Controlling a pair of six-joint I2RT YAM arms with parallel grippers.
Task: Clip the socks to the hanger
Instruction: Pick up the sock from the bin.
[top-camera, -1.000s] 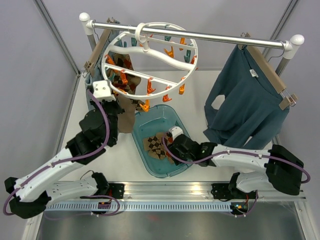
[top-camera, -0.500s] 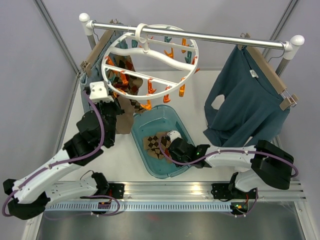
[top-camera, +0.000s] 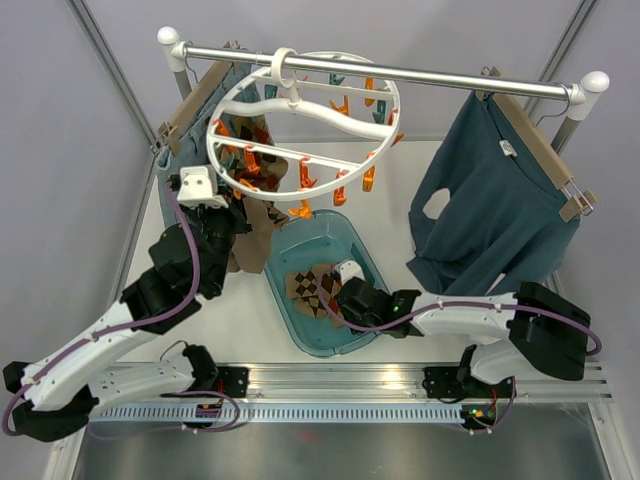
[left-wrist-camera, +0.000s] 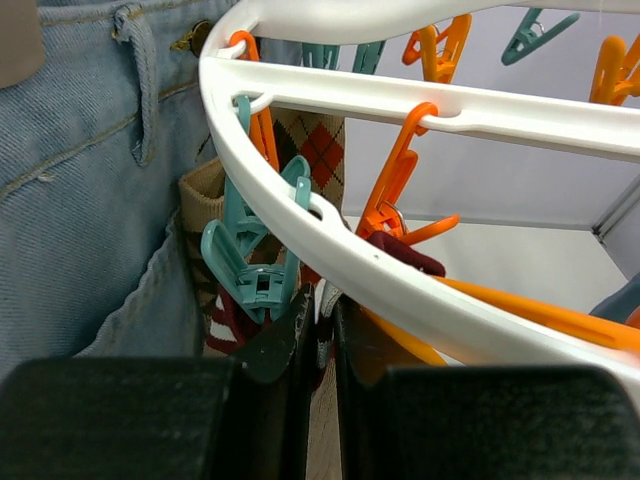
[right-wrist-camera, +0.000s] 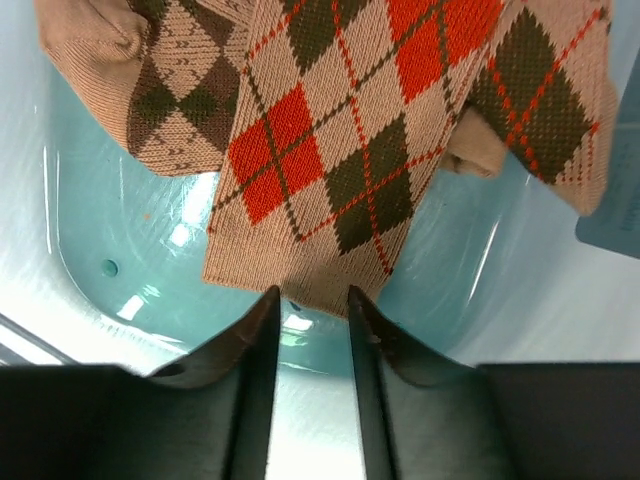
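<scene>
In the teal tub (top-camera: 310, 246) at 6 o'clock from the ring hanger (left-wrist-camera: 500, 114), only the hem of the argyle sock (right-wrist-camera: 330, 150) is met by the open right gripper (right-wrist-camera: 312, 293), so it may be dropped; the left gripper (left-wrist-camera: 322, 312) is nearly shut.

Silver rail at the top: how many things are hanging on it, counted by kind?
round white hanger: 1
wooden hangers: 2
jeans: 1
teal trousers: 1
Total: 5
</scene>
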